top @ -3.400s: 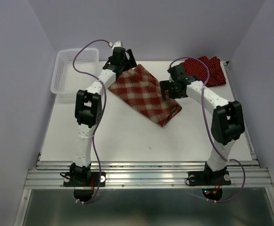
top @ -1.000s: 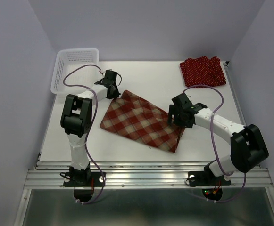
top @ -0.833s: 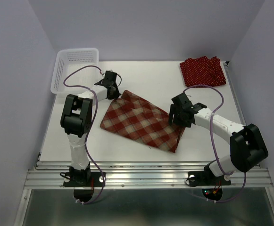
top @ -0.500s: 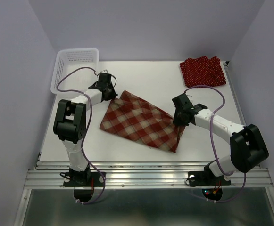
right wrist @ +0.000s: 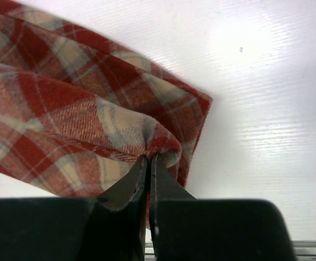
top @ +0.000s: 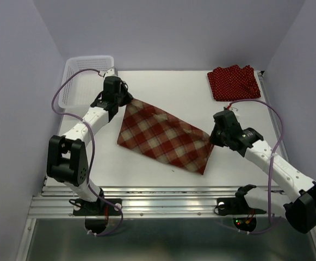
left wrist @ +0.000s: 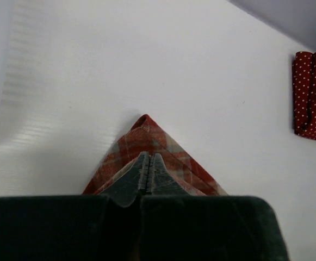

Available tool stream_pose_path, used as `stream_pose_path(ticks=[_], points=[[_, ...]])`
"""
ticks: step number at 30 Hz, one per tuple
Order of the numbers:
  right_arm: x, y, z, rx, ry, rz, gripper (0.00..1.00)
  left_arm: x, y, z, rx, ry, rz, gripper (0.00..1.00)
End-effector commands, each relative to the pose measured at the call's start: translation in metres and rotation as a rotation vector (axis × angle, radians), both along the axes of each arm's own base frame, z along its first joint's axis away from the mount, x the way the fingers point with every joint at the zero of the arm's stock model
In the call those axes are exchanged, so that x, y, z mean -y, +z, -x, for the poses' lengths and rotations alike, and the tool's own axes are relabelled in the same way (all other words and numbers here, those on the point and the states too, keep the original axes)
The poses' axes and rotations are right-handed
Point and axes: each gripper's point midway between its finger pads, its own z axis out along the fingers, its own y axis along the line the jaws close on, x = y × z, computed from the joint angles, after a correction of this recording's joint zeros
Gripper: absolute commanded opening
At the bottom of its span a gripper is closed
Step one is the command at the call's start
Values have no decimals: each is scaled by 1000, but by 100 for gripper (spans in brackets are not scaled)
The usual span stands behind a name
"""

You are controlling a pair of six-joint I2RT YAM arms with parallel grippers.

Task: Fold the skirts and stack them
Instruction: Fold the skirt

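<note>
The red-and-cream plaid skirt (top: 163, 137) lies spread on the white table (top: 163, 89), stretched between both arms. My left gripper (top: 126, 101) is shut on its far left corner; in the left wrist view the closed fingers (left wrist: 148, 166) sit in the plaid corner (left wrist: 144, 129). My right gripper (top: 211, 140) is shut on the skirt's right corner, and in the right wrist view its fingertips (right wrist: 149, 161) pinch a raised fold of plaid (right wrist: 92, 117). The dark red polka-dot skirts (top: 234, 81) lie folded at the back right, also showing as polka-dot cloth (left wrist: 313, 95) in the left wrist view.
A white mesh basket (top: 70, 92) stands at the back left corner, just left of my left arm. Purple walls close in the table on three sides. A metal rail (top: 168, 197) runs along the near edge by the arm bases.
Both grippers have closed on the plaid skirt's corners. The left arm swung out toward the near left and the right arm drew back to the right, pulling the skirt slightly.
</note>
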Motion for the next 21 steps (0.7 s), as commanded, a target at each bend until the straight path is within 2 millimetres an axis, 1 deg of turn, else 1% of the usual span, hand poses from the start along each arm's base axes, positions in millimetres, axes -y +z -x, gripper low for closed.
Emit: stream_pose_path(ticks=[1,2,3,4,5,6,8,9,10,11,12,13,14,15,16,17,18,19,20,21], points=[[25,5,-4,12,-100,83,1,9,32,-25,98,-8,37,0],[24,-1,-5,-10,-97,96,1,11,31,-33,97,-11,31,0],[24,-6,-6,-23,-95,105,1,13,30,-38,97,-15,27,0],[26,-10,-6,-36,-99,121,1,20,27,-40,90,-46,34,0],[29,-19,-8,-60,-113,143,1,24,32,-46,100,-59,35,0],[30,-23,-8,-71,-114,152,0,30,16,-51,72,-79,24,0],[35,-29,-11,-82,-122,162,1,42,3,-58,48,-116,23,0],[34,-34,-15,-84,-121,157,1,56,8,-64,58,-155,33,0],[34,-37,-18,-88,-113,151,0,63,-16,-69,15,-175,20,0],[36,-41,-20,-92,-114,159,1,66,-24,-71,-5,-177,5,0],[39,-47,-27,-103,-128,164,1,71,-36,-82,-24,-174,-5,0],[40,-51,-32,-106,-131,166,1,71,-43,-87,-38,-158,-7,0],[41,-53,-37,-106,-124,170,1,67,-52,-89,-68,-130,-24,0],[43,-57,-40,-122,-128,163,0,66,-58,-99,-76,-105,-36,0],[41,-63,-43,-143,-117,173,4,64,-63,-102,-90,-94,-43,0],[45,-66,-45,-153,-128,181,8,58,-64,-107,-96,-58,-70,0],[46,-69,-46,-163,-126,193,13,53,-59,-112,-104,-33,-94,0],[49,-70,-49,-168,-136,198,27,51,-69,-111,-137,-32,-114,6],[49,-69,-51,-166,-135,199,37,51,-67,-114,-136,-27,-119,22],[48,-67,-52,-163,-132,198,46,52,-59,-117,-119,-34,-120,35]])
